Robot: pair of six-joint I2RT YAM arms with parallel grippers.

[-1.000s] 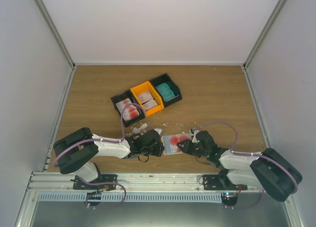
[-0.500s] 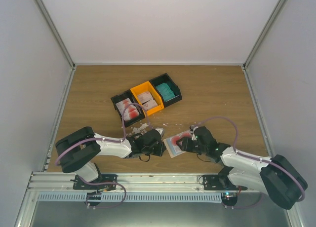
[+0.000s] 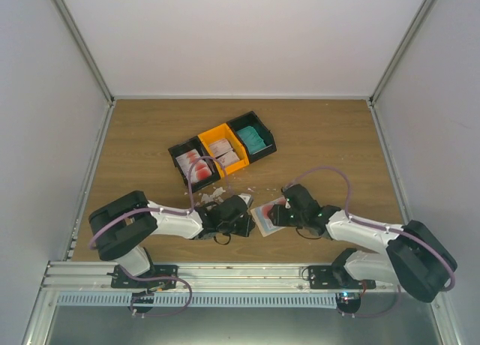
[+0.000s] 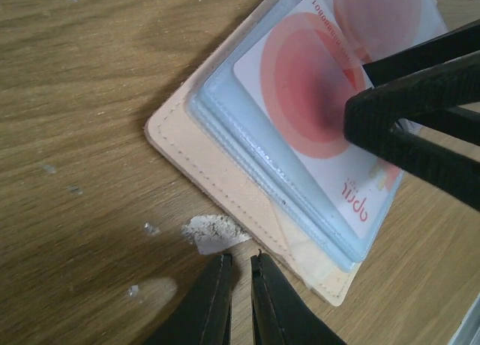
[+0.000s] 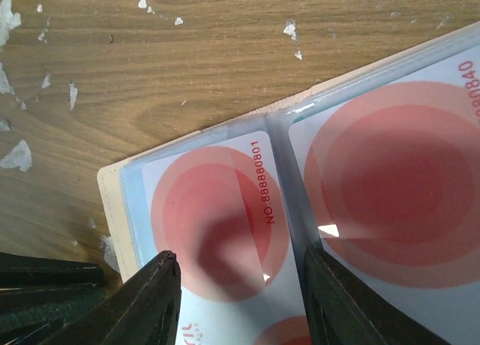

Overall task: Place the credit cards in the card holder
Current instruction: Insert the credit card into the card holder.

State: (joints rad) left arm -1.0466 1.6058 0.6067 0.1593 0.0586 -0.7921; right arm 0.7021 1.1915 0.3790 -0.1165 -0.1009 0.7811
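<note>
The open beige-tan stitched card holder [image 4: 191, 154] lies at lower centre of the overhead view, with a white card printed with red circles [image 5: 217, 210] seated in its clear sleeve. The right gripper [image 5: 240, 259] hovers over that card, jaws spread and grasping nothing. The left gripper [image 4: 240, 261] is pinched nearly together and empty, just beside the holder's edge. The insertion looks done. The next move is likely to fetch another card from the joined black-orange-black plastic bins [image 3: 221, 151].

Your right hand [image 5: 238, 292] has opened, its fingers now standing apart over a credit card [image 5: 214, 210] in the card holder [image 3: 262, 221]; that hand has turned; the holder has turned slightly; your left hand [image 4: 238, 266] has edged rightward.
</note>
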